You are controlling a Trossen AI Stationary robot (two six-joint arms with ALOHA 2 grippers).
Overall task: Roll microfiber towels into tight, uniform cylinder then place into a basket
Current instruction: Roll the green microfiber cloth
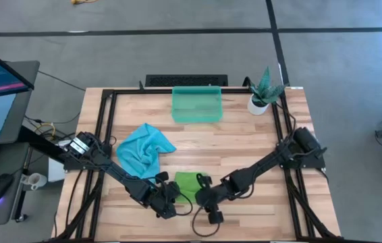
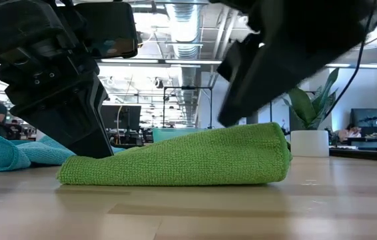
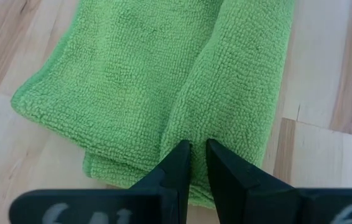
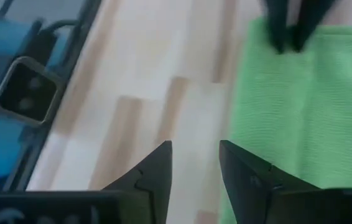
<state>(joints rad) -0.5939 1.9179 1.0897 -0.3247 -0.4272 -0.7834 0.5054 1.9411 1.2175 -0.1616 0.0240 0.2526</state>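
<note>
High view: you are looking down on both arms meeting at the near edge of the table (image 1: 245, 135), over the green towel (image 1: 187, 182). The left gripper (image 1: 171, 196) is sitting at the towel's left side, the right gripper (image 1: 203, 197) at its right. The blue towel (image 1: 144, 150) is lying crumpled, well apart from the basket (image 1: 196, 105), which is waiting at the far edge beside the potted plant (image 1: 264, 91).

Low view: the green towel (image 2: 188, 160) is lying as a loose, flattish fold — thicker at its right end, not a cylinder yet. Dark arm bodies are hanging over both ends; you cannot read the fingers from here.

Left wrist view: the left gripper (image 3: 198, 163) is showing its fingers nearly closed, only a thin slit between them, tips pressing at a raised ridge of the green towel (image 3: 132, 81). Whether cloth is actually pinched, you cannot tell.

Right wrist view: the right gripper (image 4: 196, 163) is standing partly open and holding nothing, over bare wood just beside the green towel (image 4: 300, 106). The left arm's fingertips are touching the towel's far edge.

Risk: you are likely heading for a slack, uneven roll — one end is already thicker, and only one gripper is bearing on the cloth. Any drag could slide the whole towel instead of turning it, or let the fold spring open.
</note>
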